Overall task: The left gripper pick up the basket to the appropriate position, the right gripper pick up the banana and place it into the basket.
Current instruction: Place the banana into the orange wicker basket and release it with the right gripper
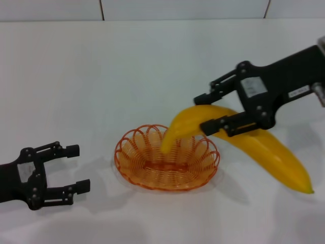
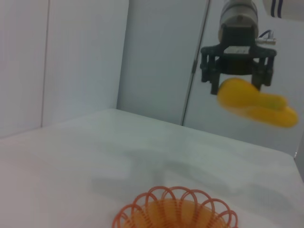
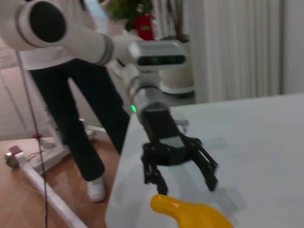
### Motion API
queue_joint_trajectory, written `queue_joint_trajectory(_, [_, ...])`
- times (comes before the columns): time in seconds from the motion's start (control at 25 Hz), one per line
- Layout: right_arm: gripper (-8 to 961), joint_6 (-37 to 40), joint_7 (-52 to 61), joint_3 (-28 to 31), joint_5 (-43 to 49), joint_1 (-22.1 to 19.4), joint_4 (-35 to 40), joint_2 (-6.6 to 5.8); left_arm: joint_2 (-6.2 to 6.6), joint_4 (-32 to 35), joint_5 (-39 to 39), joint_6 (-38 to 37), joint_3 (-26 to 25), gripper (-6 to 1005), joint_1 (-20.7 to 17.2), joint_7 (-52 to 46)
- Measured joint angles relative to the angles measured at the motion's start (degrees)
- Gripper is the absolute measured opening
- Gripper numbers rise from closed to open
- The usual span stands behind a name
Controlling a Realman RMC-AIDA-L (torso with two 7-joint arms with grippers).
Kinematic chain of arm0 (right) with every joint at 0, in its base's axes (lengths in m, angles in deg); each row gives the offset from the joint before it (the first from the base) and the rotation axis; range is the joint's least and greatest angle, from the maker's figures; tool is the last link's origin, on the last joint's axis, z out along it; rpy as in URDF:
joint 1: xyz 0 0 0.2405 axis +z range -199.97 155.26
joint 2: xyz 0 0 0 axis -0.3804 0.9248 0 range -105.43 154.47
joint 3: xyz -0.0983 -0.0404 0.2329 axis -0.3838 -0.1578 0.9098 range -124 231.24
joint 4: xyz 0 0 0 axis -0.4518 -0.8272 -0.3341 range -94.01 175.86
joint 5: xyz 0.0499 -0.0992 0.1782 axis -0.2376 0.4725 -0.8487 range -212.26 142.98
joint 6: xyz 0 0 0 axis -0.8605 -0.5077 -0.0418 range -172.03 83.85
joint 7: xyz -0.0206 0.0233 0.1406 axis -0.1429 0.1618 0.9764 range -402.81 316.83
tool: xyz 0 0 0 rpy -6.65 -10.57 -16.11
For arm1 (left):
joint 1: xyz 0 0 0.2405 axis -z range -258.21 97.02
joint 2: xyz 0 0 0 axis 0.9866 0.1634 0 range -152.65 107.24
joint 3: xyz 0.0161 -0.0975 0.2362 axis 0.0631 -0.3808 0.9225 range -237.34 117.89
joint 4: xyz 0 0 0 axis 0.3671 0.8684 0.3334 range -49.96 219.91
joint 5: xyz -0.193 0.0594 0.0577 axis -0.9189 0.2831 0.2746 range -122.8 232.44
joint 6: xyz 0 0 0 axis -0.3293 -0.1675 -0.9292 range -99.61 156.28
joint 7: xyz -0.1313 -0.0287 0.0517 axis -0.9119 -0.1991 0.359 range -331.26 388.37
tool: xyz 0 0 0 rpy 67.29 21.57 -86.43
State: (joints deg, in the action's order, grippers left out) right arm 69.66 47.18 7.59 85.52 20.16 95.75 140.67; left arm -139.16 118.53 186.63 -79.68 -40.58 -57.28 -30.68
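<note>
Right tool point(image 1: 212, 113) clamped mid-banana point(image 1: 254, 140), tip over basket point(image 1: 167, 157) mid-tabletop point(image 1: 152, 66). Banana smooth, likely slippery; basket light. Left tool point(image 1: 76, 168) apart, idle.

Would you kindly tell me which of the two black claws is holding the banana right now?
The right claw, raised beside the basket, is shut on the banana. The left claw is open and holds nothing, low beside the basket's other side.

Banana point(image 1: 244, 142) above basket's point(image 1: 167, 179) right
</note>
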Motion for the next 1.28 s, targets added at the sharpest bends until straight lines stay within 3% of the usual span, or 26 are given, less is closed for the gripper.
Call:
queue_joint_trajectory(0.16, [547,-3.2,0.1,-7.1,-4.6,1.4,-1.8,0.05,0.00,0.0,0.0,0.1,-0.2,880,0.2,0.0])
queue_joint_trajectory(0.48, [562,-21.8,0.4,-21.0,-8.5,6.5,-14.3,0.15,0.00,-0.1,0.0,0.1,-0.3,881,0.5,0.0])
queue_joint_trajectory(1.28, [600,-34.7,-1.0,-29.3,-9.5,7.2,-21.9,0.60,0.00,-0.3,0.0,0.9,-0.4,881,1.2,-0.7])
